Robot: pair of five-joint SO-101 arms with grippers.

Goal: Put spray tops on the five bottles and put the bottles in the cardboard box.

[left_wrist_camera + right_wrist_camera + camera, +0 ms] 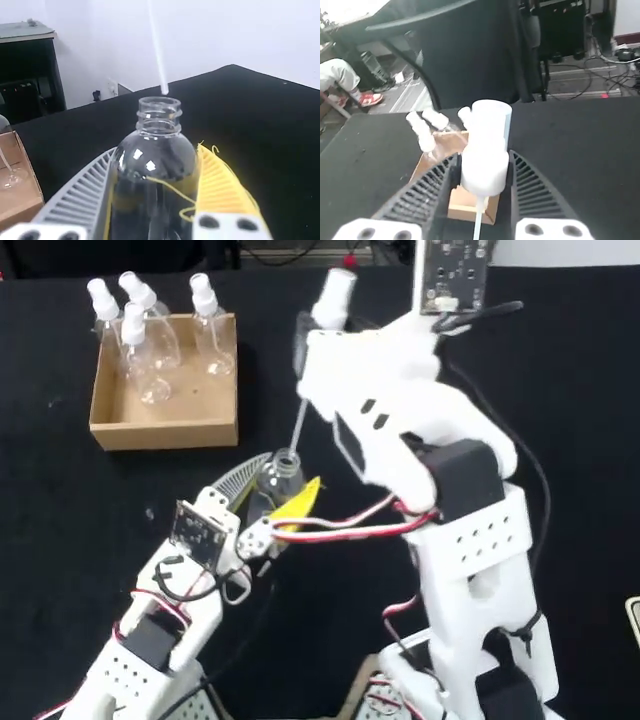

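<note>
Now my left gripper (272, 492) is clamped on the uncapped bottle (284, 468), just beside the cardboard box (165, 425). My right gripper (482, 165) is closed on the spray top (487, 135), higher up beside the box. The bottle looks light, slick and squashable, so grip mid-body. Four capped bottles (150, 340) stand in the box. Black table (560, 390), white wall (240, 30) behind.

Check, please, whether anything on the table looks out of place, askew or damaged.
Nothing looks spilled or damaged. The four capped bottles in the cardboard box lean at different angles, and the tube of the spray top hangs slanted over the open bottle.
</note>
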